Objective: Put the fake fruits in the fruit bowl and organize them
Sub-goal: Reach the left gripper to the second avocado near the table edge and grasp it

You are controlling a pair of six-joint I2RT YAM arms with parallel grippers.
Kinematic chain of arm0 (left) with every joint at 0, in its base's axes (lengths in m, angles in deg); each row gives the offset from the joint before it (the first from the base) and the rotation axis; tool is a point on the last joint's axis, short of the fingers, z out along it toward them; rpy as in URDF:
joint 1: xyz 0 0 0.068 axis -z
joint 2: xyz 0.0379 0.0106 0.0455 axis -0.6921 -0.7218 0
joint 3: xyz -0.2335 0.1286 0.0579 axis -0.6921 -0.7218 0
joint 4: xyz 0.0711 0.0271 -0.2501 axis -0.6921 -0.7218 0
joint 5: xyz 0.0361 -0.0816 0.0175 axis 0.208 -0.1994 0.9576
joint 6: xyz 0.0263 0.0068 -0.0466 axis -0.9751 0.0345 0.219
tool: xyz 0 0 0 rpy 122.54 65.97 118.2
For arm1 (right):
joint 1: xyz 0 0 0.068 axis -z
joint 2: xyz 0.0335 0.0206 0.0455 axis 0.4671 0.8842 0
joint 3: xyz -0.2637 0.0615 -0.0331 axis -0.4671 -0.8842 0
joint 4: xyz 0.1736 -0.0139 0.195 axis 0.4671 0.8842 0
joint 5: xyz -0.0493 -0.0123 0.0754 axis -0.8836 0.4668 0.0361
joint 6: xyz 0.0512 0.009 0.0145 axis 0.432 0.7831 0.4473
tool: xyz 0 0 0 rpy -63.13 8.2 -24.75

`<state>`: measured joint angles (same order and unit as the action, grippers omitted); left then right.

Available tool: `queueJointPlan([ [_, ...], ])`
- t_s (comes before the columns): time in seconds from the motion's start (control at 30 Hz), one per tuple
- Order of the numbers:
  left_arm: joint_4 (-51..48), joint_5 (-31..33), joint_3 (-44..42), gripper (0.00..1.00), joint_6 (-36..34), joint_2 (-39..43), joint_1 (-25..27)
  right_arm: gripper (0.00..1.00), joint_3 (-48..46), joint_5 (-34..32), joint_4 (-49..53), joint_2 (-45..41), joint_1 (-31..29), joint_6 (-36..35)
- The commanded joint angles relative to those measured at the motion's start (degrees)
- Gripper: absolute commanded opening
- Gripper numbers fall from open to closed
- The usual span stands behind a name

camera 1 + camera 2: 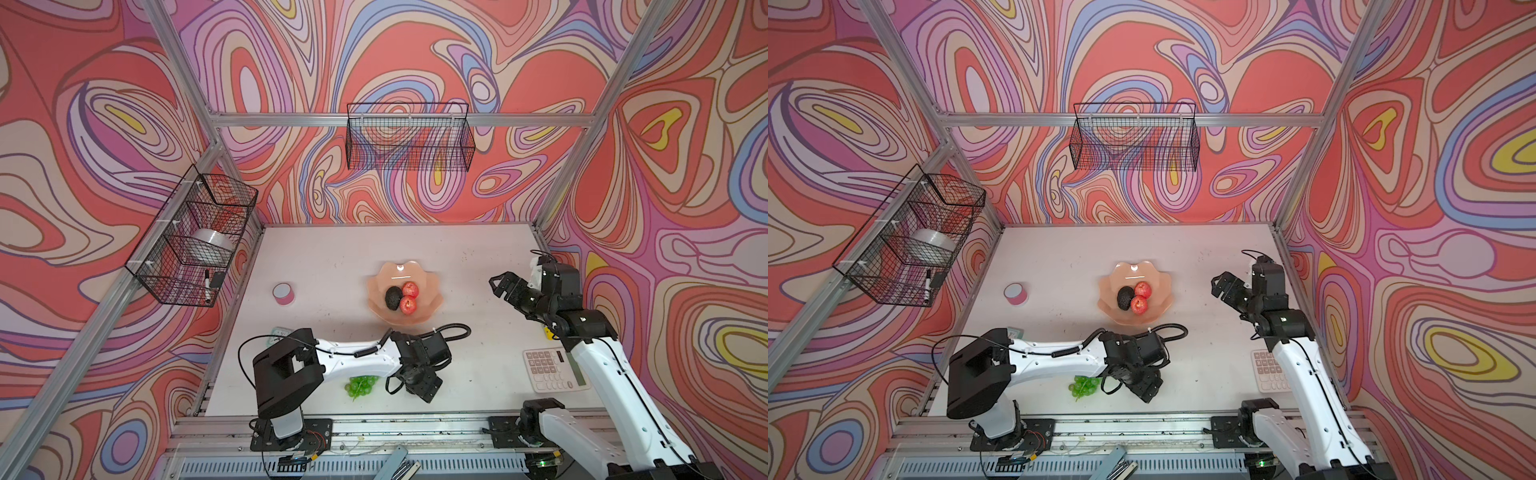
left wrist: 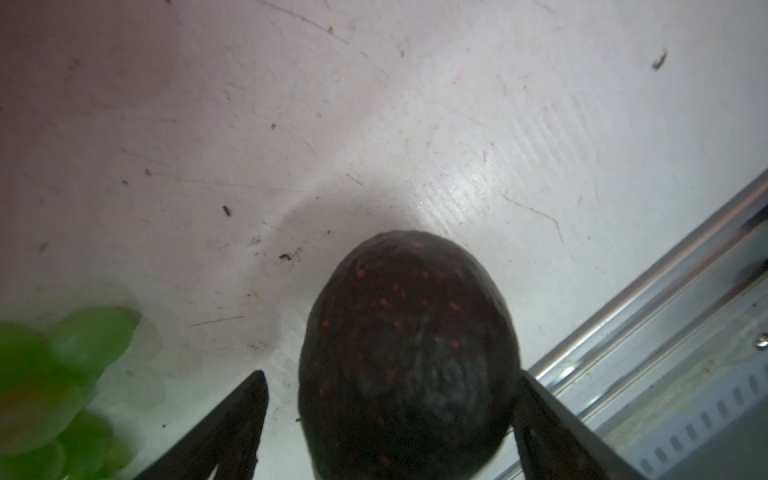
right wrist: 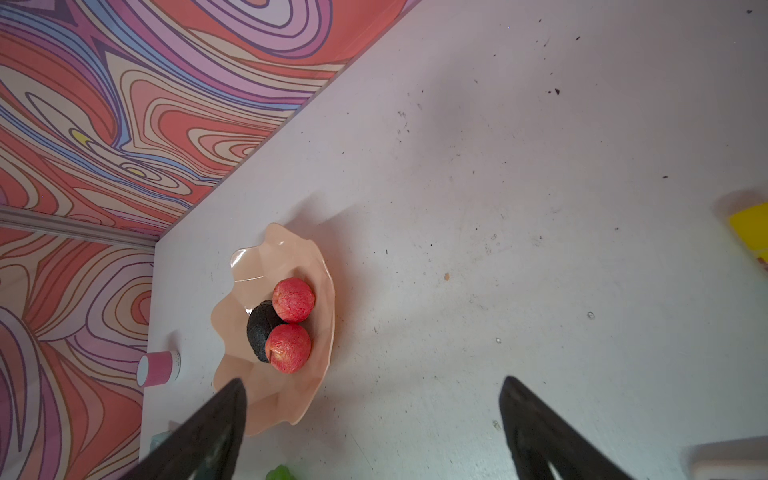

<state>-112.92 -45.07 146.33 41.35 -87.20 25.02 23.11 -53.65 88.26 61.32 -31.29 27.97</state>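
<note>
The avocado [image 2: 409,332] lies between the left gripper's [image 2: 392,374] wide jaws — a gap on one side — long axis along them.

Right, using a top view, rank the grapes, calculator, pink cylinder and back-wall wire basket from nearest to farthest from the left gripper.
1. Grapes: right beside the left gripper, on its left in the view, near the front.
2. Calculator: off to the right, also near the front.
3. Pink cylinder: further back on the left.
4. Wire basket: hung high on the back wall.
</note>
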Motion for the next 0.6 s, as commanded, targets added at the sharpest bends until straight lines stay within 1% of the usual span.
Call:
queueJointPlan([
  [0.0,1.0,0.2,1.6,0.85,2.2,-1.3,0.1,0.98,-0.6,-0.4,0.7,-0.5,0.3,-0.1],
  [0.2,1.2,1.6,2.1,0.72,2.5,-2.3,0.0,0.98,-0.5,0.2,0.3,-0.4,0.3,0.0],
  [0.27,1.0,2.2,2.4,0.66,2.5,-2.6,0.0,0.98,-0.4,0.2,0.3,-0.4,0.3,0.0],
  [0.33,1.1,2.4,2.4,0.57,2.4,-2.8,-0.1,0.98,-0.4,0.3,0.3,-0.5,0.3,0.1],
  [0.4,0.6,2.6,2.6,0.5,1.9,-2.8,-0.2,0.98,-0.3,0.6,0.2,-0.7,0.3,0.2],
  [0.47,-0.3,4.2,2.5,0.46,1.6,-1.4,-0.3,0.98,0.0,0.7,0.6,-0.8,0.3,0.2],
  [0.57,-1.8,7.0,2.0,0.43,0.7,3.2,-1.0,0.98,0.4,0.8,0.8,-0.9,0.3,0.2],
])
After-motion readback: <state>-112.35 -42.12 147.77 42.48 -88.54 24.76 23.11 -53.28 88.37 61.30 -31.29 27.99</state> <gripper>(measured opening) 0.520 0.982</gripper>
